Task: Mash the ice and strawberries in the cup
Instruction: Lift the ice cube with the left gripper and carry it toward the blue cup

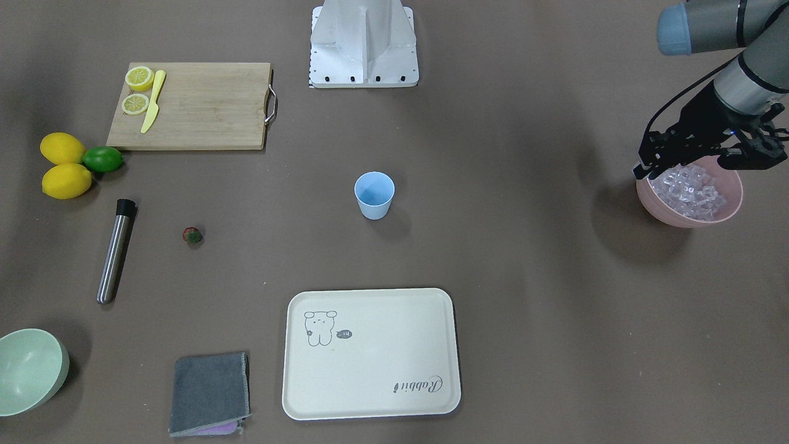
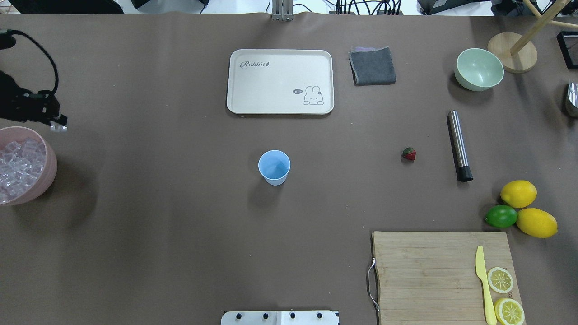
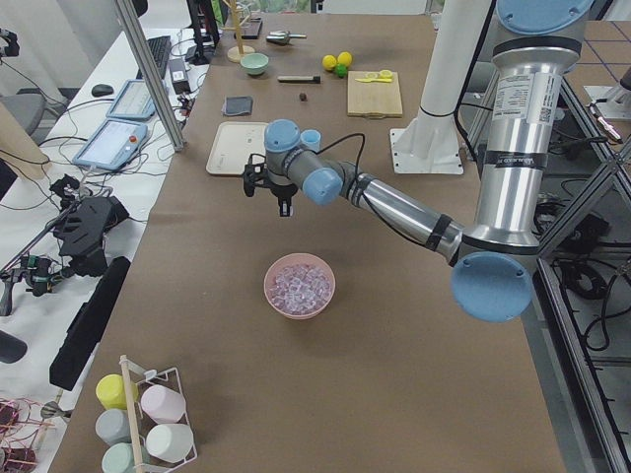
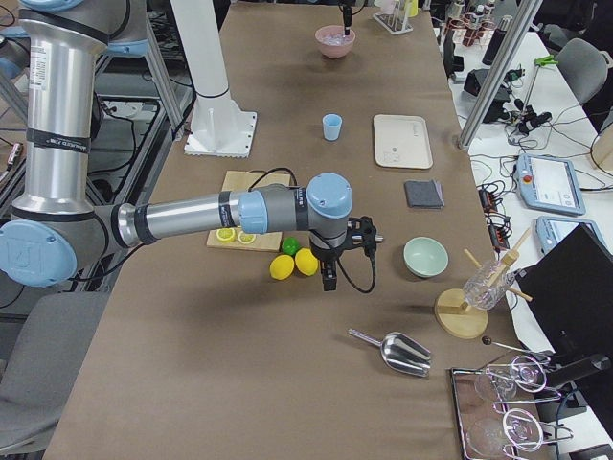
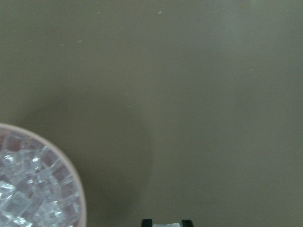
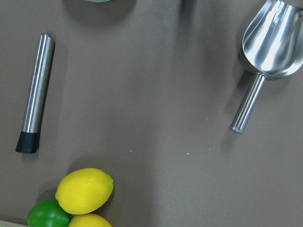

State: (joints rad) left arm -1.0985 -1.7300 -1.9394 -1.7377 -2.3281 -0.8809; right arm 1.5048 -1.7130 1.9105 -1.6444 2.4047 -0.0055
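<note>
Left gripper (image 2: 58, 124): hanging just outside the rim of the pink bowl (image 2: 49, 178), apparently clenching one ice cube (image 5: 162, 224) (tiny and glassy, so this is my judgement).
Right gripper (image 4: 329, 280): hovering near the lemons (image 6: 85, 189); released or clenched, I cannot tell.
Ice (image 1: 687, 191): lying heaped in the pink bowl.
Cup (image 2: 274, 167): standing upright in the middle of the tabletop, well apart from the bowl.
Strawberry (image 2: 409, 154): lying between the cup and the steel muddler (image 2: 459, 145).
Step in hand: bringing the cube to the cup. It is needing a firm grip, and a release only when centred low over the mouth.
Views: the left wrist view is showing the cube between the fingertips. The right wrist view is showing a steel scoop (image 6: 272, 38) that the front-facing view is missing.
</note>
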